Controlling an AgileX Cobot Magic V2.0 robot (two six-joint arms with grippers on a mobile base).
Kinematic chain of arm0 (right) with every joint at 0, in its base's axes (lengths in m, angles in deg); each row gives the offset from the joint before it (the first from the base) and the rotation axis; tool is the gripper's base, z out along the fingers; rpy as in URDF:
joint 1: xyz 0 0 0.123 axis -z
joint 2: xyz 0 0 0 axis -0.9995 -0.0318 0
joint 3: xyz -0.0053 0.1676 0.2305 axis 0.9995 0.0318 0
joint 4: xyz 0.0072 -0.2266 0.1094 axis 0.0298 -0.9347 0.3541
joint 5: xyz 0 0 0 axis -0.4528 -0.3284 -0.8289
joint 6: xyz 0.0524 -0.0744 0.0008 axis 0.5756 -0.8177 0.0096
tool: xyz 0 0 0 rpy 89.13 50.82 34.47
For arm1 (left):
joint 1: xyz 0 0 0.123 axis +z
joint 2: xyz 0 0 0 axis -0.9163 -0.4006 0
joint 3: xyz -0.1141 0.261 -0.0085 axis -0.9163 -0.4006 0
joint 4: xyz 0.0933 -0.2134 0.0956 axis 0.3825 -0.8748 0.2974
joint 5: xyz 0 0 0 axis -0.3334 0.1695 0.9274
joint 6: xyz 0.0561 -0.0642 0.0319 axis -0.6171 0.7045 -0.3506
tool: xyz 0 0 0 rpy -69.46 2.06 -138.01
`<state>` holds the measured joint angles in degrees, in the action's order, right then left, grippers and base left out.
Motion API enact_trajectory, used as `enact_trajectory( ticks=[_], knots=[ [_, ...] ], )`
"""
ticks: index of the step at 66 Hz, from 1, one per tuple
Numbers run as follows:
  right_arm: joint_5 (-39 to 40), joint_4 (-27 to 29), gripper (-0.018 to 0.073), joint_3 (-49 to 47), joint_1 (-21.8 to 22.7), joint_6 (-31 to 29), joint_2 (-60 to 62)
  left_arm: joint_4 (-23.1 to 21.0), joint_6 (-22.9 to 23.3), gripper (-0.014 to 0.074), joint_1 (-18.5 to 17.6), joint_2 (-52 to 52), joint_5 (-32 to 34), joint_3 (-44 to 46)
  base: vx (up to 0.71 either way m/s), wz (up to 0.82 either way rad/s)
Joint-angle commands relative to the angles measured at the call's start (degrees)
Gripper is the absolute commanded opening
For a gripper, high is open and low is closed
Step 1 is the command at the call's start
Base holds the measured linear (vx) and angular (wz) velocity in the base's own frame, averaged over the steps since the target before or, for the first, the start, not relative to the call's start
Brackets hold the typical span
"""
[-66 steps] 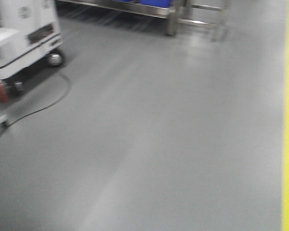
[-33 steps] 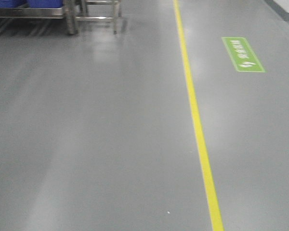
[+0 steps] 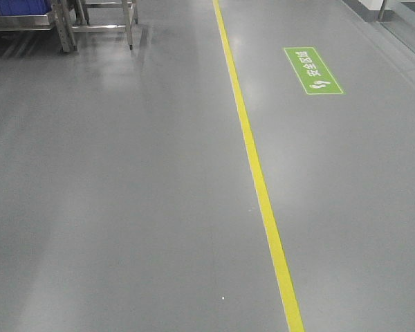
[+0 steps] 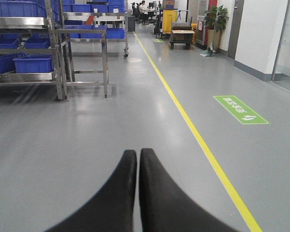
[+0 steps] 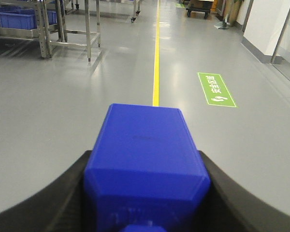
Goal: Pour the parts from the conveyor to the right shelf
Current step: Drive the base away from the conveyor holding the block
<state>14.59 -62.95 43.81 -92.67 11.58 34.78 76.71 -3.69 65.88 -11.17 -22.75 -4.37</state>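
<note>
Glossy blue plastic block [image 5: 145, 154] sits clamped between the right gripper's [image 5: 146, 166] black fingers, its long axis pointing forward, roughly along the yellow floor line [image 5: 156, 72]. The left gripper [image 4: 137, 162] is pressed closed and empty.

Front view: the floor line [image 3: 252, 159] runs across the floor [image 3: 124, 207] from 6 o'clock to 12 o'clock. The floor sign [image 3: 313, 70] lies right of the line at 1 o'clock. The shelf [image 3: 62, 21] stands left of the line at 11 o'clock, with totes [image 3: 21, 5] on it.

Left wrist view: the left claw [image 4: 137, 162] is at 6 o'clock, its fingers touching each other. Shelf at 10 o'clock, totes on its levels. The line passes right of the claw, and the sign lies beyond it at 3 o'clock. A cart [image 4: 182, 37] stands far off at 12 o'clock, with a plant [image 4: 215, 21] just right of it, near the wall [image 4: 261, 29].

Right wrist view: the block [image 5: 144, 140] sits between the fingers of the right claw [image 5: 145, 162] at 6 o'clock. The line lies directly behind the block. Sign at 2 o'clock, shelf at 10 o'clock.
</note>
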Motion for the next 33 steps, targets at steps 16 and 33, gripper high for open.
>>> enact_trajectory(
  ticks=[16,33],
  knots=[
    [4.8,-0.2,-0.0006,-1.7,0.1,-0.4,-0.6,-0.5,0.5,-0.0006,-0.3,-0.9,4.5,1.1,0.05,0.08],
    [4.8,-0.2,-0.0006,-1.7,0.1,-0.4,-0.6,-0.5,0.5,-0.0006,-0.3,-0.9,4.5,1.1,0.09,0.08]
  ],
)
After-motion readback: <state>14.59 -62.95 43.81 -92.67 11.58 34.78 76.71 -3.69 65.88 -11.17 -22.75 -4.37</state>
